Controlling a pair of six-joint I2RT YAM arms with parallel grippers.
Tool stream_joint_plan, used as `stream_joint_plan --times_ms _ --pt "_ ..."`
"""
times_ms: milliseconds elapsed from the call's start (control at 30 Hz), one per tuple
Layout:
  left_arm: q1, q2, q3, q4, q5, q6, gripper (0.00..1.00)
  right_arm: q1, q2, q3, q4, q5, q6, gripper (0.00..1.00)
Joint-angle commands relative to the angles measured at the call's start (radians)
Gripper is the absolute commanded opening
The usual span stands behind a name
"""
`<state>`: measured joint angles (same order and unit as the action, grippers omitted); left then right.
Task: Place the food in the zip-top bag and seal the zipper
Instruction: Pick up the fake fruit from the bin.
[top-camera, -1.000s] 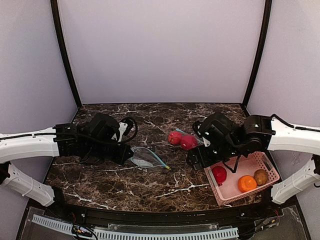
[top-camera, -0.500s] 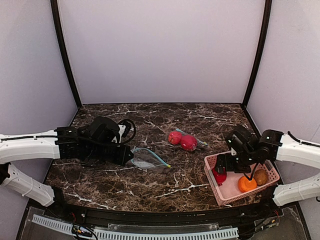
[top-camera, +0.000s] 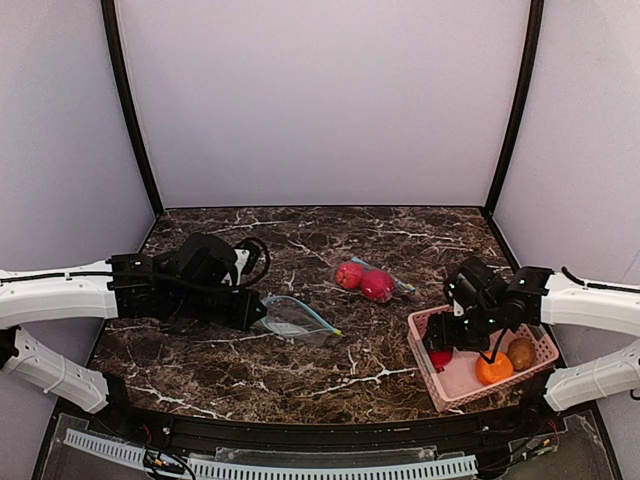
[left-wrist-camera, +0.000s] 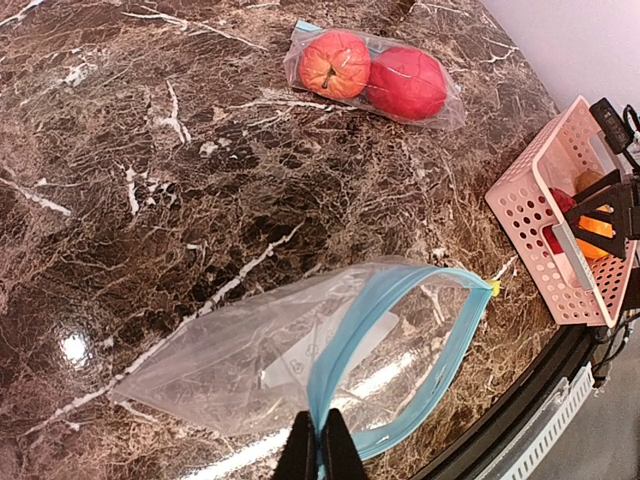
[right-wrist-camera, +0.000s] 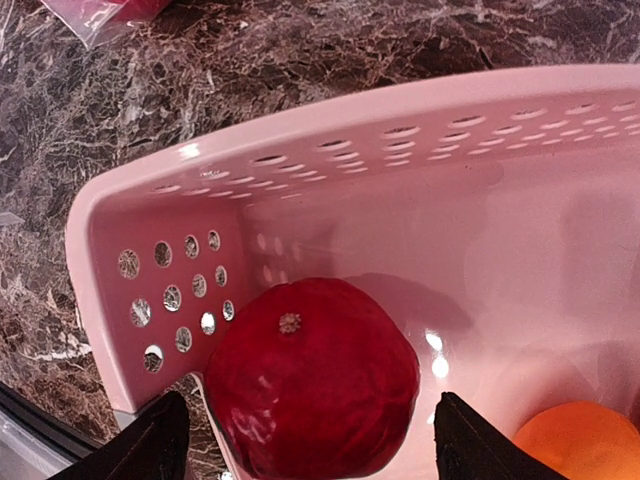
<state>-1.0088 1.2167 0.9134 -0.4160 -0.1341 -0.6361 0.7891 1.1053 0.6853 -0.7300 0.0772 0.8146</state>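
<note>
A clear zip-top bag (left-wrist-camera: 250, 350) with a blue zipper lies on the marble table, its mouth gaping. My left gripper (left-wrist-camera: 320, 452) is shut on the zipper rim at the mouth's near end; it also shows in the top view (top-camera: 256, 309) beside the bag (top-camera: 292, 318). My right gripper (right-wrist-camera: 315, 445) is open and hangs low in the pink basket (right-wrist-camera: 330, 150), one finger on each side of a glossy red fruit (right-wrist-camera: 310, 385), apart from it. An orange fruit (right-wrist-camera: 580, 440) lies right of the red one. The top view shows the right gripper (top-camera: 441, 343) over the basket's left end.
A second small bag holding two red fruits (top-camera: 365, 280) lies mid-table, also in the left wrist view (left-wrist-camera: 372, 78). The basket (top-camera: 541, 338) sits at the table's front right with an orange fruit (top-camera: 493, 369) and a brown fruit (top-camera: 521, 352). A black rail runs along the front edge.
My right arm swung back from beside the bagged fruits to the basket and dropped over the red fruit. The left gripper and its bag stayed put.
</note>
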Motion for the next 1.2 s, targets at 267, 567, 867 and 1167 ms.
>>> stream_joint_plan --times_ms 267,567,867,1167 --pt "-0.001 -0.043 -0.027 -0.005 0.001 -0.005 0.01 -0.02 0.062 -0.049 0.097 -0.026 0.002 0.74" --pt "-0.001 -0.046 -0.027 -0.007 0.002 -0.008 0.01 -0.024 0.051 -0.055 0.089 -0.009 0.008 0.58" --pt "-0.001 -0.057 -0.043 0.012 0.008 -0.017 0.01 -0.024 -0.038 0.008 -0.037 0.088 -0.022 0.53" --pt "-0.001 -0.005 -0.079 0.147 0.126 -0.085 0.01 -0.004 -0.174 0.175 -0.068 0.04 -0.137 0.38"
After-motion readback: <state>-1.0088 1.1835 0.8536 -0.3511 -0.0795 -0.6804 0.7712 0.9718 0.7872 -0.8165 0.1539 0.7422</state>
